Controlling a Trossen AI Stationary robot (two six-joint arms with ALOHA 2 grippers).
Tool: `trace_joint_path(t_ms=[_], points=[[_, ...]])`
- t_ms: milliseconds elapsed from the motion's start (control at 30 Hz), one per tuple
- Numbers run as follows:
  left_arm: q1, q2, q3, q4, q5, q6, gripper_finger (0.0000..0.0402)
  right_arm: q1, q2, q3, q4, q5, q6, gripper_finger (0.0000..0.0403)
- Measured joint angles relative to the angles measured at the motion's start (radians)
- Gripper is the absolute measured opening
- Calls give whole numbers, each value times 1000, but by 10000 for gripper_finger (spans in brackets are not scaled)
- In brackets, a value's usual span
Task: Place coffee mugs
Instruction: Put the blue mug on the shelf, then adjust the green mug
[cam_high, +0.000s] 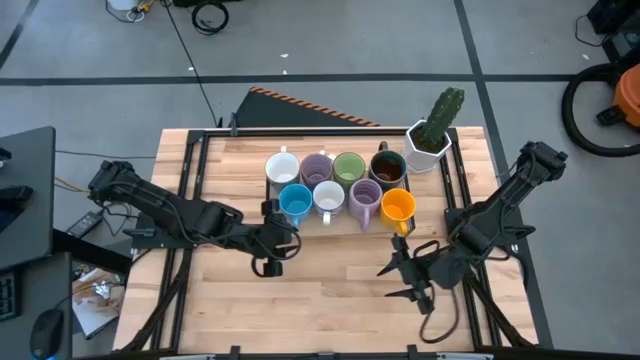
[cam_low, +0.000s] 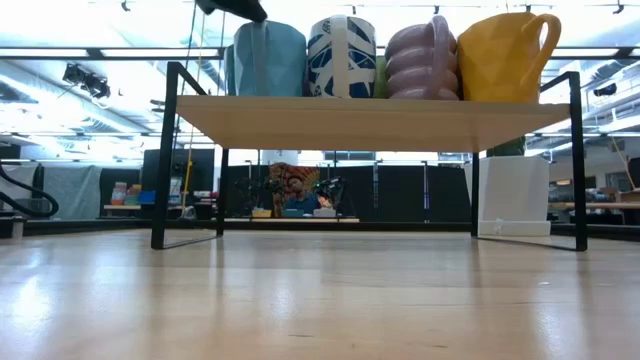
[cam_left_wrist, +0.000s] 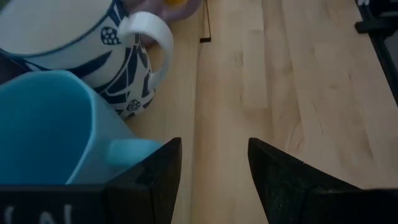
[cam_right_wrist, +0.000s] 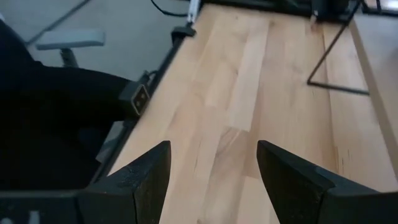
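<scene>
Fingers of the left gripper (cam_high: 283, 240) stand apart with nothing between them, just in front of the glossy sky-blue ceramic mug (cam_high: 295, 203) at the near-left end of the raised wooden shelf (cam_high: 340, 228). Backing straight off (no sideways sweep) looks wisest, since that mug's handle seems to lie right by one finger. The right gripper (cam_high: 405, 272), jaws wide and empty, moves over bare pale planks of the table (cam_high: 330, 300). Beside the blue mug stand a white blue-patterned mug (cam_high: 328, 198), a ribbed lilac mug (cam_high: 364, 202) and a faceted orange mug (cam_high: 398, 207). Behind are a white mug (cam_high: 282, 167), a second lilac mug (cam_high: 317, 168), a green mug (cam_high: 348, 167) and a dark brown mug (cam_high: 387, 166).
</scene>
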Motion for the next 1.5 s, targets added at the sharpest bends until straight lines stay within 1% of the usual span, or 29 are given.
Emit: trace_joint_path(t_ms=[67, 133, 200, 300, 433, 533, 767, 933, 1067, 1267, 1400, 1500], points=[[-13, -18, 0, -4, 0, 26, 192, 13, -39, -21, 13, 1, -15, 244], [-31, -29, -9, 35, 1, 64, 192, 22, -84, -59, 55, 6, -40, 244], [-51, -50, -52, 93, 9, 91, 192, 29, -138, -111, 127, 4, -69, 244], [-55, -81, -118, 151, 53, 96, 192, 41, -235, -192, 252, -17, -131, 244], [-52, -176, -206, 251, 53, 99, 192, 51, -385, -287, 377, -23, -220, 244], [-54, -258, -283, 308, 57, 107, 192, 51, -491, -350, 437, -21, -247, 244], [-53, -458, -470, 436, 57, 80, 192, 41, -660, -460, 433, 47, -176, 244], [-54, -572, -556, 497, 64, 78, 192, 45, -740, -515, 421, 87, -170, 244], [-54, -646, -613, 540, 77, 75, 192, 45, -796, -547, 417, 91, -189, 244], [-56, -724, -692, 573, 83, 72, 192, 45, -878, -595, 389, 81, -216, 244], [-55, -776, -746, 582, 83, 67, 192, 45, -940, -645, 387, 55, -232, 244], [-56, -827, -799, 619, 83, 66, 187, 44, -997, -689, 400, 65, -255, 244]])
